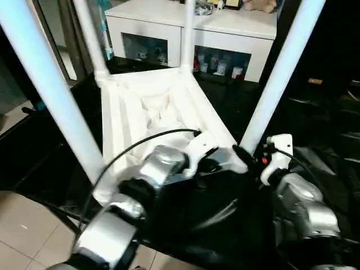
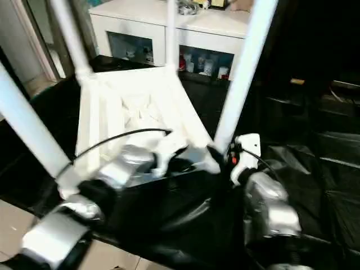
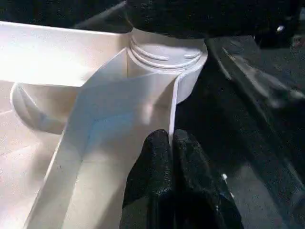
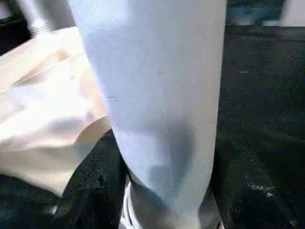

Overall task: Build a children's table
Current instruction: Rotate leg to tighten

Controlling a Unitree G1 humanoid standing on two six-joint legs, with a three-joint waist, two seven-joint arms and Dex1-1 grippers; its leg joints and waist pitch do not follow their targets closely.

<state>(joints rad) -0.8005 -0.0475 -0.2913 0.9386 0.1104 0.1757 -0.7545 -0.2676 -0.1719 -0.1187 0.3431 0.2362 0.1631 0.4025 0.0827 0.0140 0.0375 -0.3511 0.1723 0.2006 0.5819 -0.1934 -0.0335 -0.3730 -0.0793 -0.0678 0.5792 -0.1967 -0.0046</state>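
Note:
The children's table stands upside down on a black-covered surface, its ribbed white top facing up. Legs rise from its corners: near left, far left, far right and near right. My left gripper is shut on the top's thin rim, just beside the threaded corner socket. My right gripper grips the base of the near right leg, with a black finger pressed against its side.
A white cabinet with glass doors stands behind the table. Black sheeting covers the work surface to the right. Light floor tiles show at the lower left, past the surface's edge.

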